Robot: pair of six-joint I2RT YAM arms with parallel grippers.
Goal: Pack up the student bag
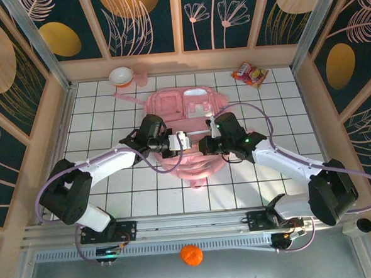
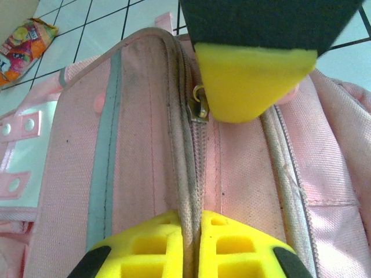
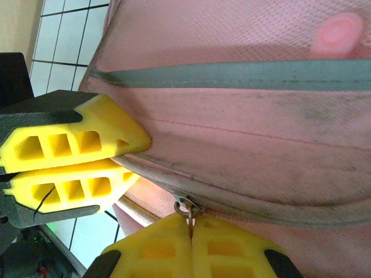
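The student bag (image 1: 190, 107) lies flat in the middle of the white tiled table (image 1: 100, 182), its white patches toward the far side; both arms reach in over its near part; the left gripper (image 2: 191, 219) has its yellow fingers pressed together on the bag's fabric along the zipper seam, seen from the side in the right wrist view (image 3: 137, 158); the right gripper (image 3: 190, 230), just beside it, is pinched tight on the zipper pull (image 3: 186, 209), whose metal ring shows between the pads; a colourful snack packet (image 1: 249, 74) rests at the far right, a pink bowl (image 1: 120, 77) at the far left, an orange ball (image 1: 191, 254) on the near rail.
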